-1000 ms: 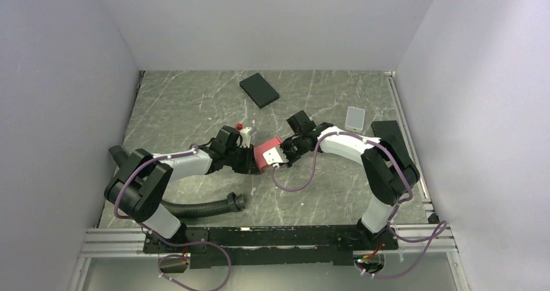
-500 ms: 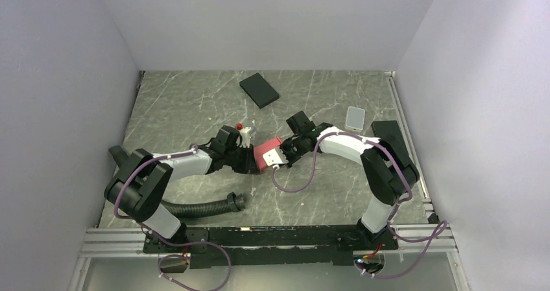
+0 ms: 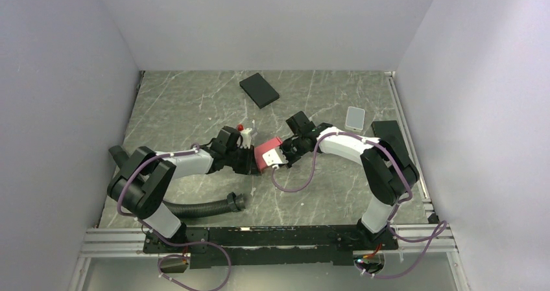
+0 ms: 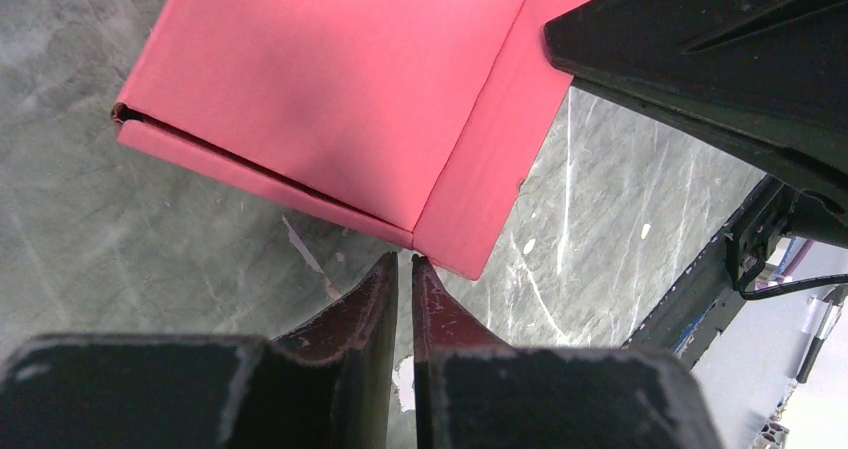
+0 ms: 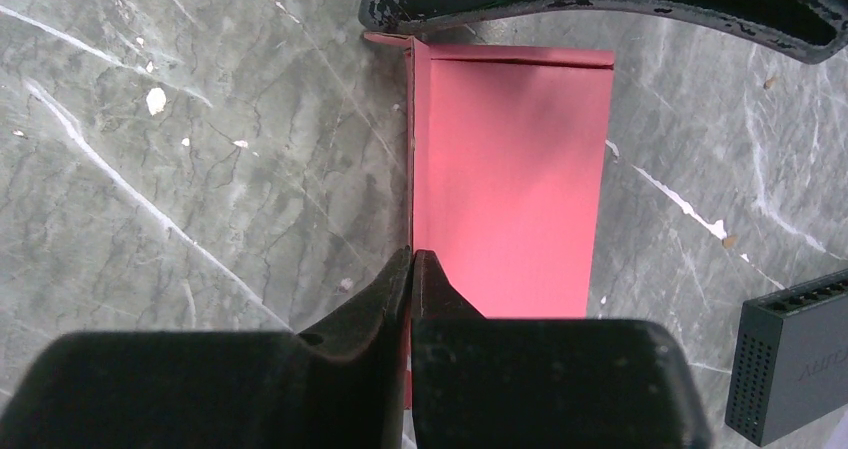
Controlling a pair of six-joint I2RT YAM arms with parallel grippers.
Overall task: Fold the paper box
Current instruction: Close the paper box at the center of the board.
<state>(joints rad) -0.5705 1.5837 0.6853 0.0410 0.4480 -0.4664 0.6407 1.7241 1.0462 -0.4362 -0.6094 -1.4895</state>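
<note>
box (image 3: 265,153): middle of table (image 3: 181,109) | right gripper (image 5: 412,255): you see it pinching the box's flap | left gripper (image 4: 401,260): tips at box corner; you cannot tell whether it grips

Box near end: the pinkish-red cardboard paper box (image 5: 510,169) is disappearing under the right gripper (image 5: 412,254).
Box top: running off the left wrist view's upper edge.
Corner grip: unclear whether the left gripper (image 4: 400,261) is pinching.
Lower corner: the black perforated block (image 5: 795,364) is being cropped.
Speck: the small red-and-white item (image 3: 244,130) is showing too tiny to identify.
</note>
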